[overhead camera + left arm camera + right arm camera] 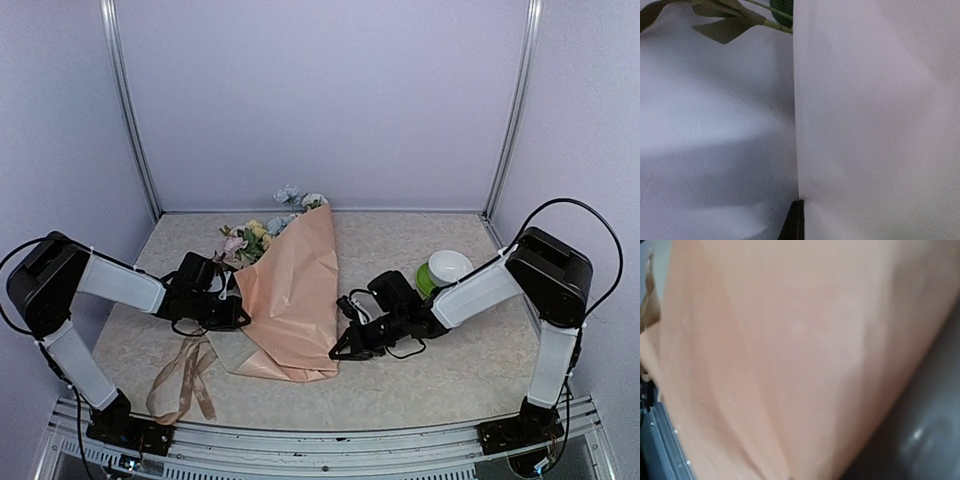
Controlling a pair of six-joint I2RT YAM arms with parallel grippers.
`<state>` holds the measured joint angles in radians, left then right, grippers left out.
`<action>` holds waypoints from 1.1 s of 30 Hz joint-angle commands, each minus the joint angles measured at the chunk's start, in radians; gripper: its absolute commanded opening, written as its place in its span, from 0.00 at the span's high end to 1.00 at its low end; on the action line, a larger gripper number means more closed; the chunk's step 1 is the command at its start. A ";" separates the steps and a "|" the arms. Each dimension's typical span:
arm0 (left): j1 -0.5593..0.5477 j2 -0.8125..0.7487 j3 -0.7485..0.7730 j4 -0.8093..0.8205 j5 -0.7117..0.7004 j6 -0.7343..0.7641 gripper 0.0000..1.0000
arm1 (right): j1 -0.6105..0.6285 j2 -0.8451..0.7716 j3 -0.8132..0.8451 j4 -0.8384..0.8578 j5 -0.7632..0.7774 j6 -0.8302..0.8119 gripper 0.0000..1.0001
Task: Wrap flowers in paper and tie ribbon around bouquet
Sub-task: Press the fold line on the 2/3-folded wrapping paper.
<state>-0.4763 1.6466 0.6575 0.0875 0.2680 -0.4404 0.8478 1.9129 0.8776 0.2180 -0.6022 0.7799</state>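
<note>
Slippage is the main risk. The paper (295, 290) is only folded loosely over the flowers (262, 232), so if either arm lets go or pulls sideways, the fold could spring open, crease or tear, and the stems could slide out.

The left end effector (236, 312) is pressed together at the paper's left edge and seems to pinch that edge. The right end effector (340, 350) is also pressed together, just beside the paper's lower right edge; whether it grips the sheet I cannot tell.

The ribbon (185, 380) lies loose on the bench (420, 370), near the paper's lower left corner and not yet tied.

The bundle's long axis runs from its near end to its far end, leaning slightly right. The blooms point away from the arm bases.
</note>
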 commanded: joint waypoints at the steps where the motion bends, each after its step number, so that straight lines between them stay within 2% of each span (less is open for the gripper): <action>1: -0.017 0.068 0.043 -0.046 -0.046 0.022 1.00 | 0.011 -0.070 -0.125 0.067 0.004 0.085 1.00; 4: -0.053 0.074 0.048 -0.041 -0.042 0.015 1.00 | 0.045 -0.115 -0.187 0.083 0.017 0.110 1.00; 9: -0.099 0.059 0.030 -0.061 -0.045 0.006 1.00 | 0.104 -0.200 -0.218 -0.009 0.024 0.087 1.00; 10: -0.103 0.055 0.015 -0.061 -0.045 0.002 1.00 | 0.115 -0.215 -0.226 -0.013 0.010 0.084 0.98; 13: -0.107 0.035 -0.018 -0.069 -0.053 -0.007 1.00 | 0.126 -0.266 -0.265 -0.008 -0.035 0.094 0.77; 15: -0.108 0.017 -0.038 -0.067 -0.055 -0.012 1.00 | 0.090 -0.306 -0.276 -0.053 -0.037 0.060 0.66; 17: -0.110 0.005 -0.052 -0.060 -0.055 -0.012 1.00 | 0.005 -0.336 -0.234 -0.171 0.002 -0.038 0.63; 20: -0.110 0.014 -0.047 -0.068 -0.055 -0.007 1.00 | -0.053 -0.341 -0.078 -0.317 0.113 -0.202 0.62; 23: -0.111 0.017 -0.045 -0.068 -0.057 -0.009 1.00 | -0.060 -0.269 0.083 -0.341 0.163 -0.309 0.61; 26: -0.111 0.011 -0.043 -0.072 -0.068 -0.014 1.00 | -0.051 -0.152 0.202 -0.307 0.088 -0.315 0.69; 29: -0.110 -0.006 -0.039 -0.078 -0.079 -0.017 1.00 | 0.015 -0.055 0.290 -0.267 0.030 -0.308 0.72; 33: -0.107 -0.022 -0.031 -0.088 -0.093 -0.017 1.00 | 0.117 0.087 0.410 -0.347 0.049 -0.307 0.78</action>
<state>-0.5903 1.6341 0.6422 0.0959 0.2401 -0.4496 0.8665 1.8771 1.2076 -0.0383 -0.5312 0.5060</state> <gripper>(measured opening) 0.007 0.243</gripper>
